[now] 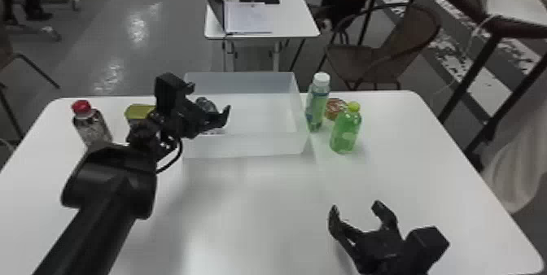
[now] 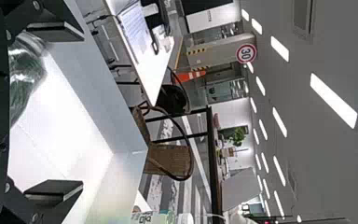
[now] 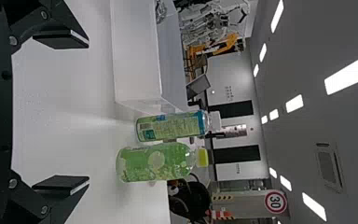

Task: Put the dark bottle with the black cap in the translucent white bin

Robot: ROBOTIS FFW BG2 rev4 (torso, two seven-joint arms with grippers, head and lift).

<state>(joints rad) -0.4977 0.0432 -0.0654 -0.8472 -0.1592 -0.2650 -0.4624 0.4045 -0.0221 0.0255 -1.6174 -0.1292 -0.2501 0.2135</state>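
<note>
Fingers on the left gripper (image 1: 207,101) are released, spread wide, at the left part of the translucent white bin (image 1: 244,146). Dark bottle (image 1: 206,104) is inside the bin, left part, partly hidden by that gripper. Left wrist view has it near 1 of the 2 fingers, not clamped; contact with that finger: can't tell. Its cap is hidden.

Right gripper (image 1: 355,209) is parked above the near right part of the counter (image 1: 252,213), its 2 fingers also spread, nothing between them.

Rest of the counter: red-capped bottle (image 1: 91,125) stands left of the bin, base hidden by the left arm. Yellow-green item (image 1: 139,111) sits between that bottle and the bin, partly covered by the arm. Right of the bin, 2 green bottles upright: white-capped bottle (image 1: 317,103) just beside the bin, yellow-capped bottle (image 1: 346,132) nearer the robot and farther right. Reddish-brown item (image 1: 334,108) is behind the yellow-capped one. Behind the counter: 2nd table (image 1: 285,26) with papers, and chairs.
</note>
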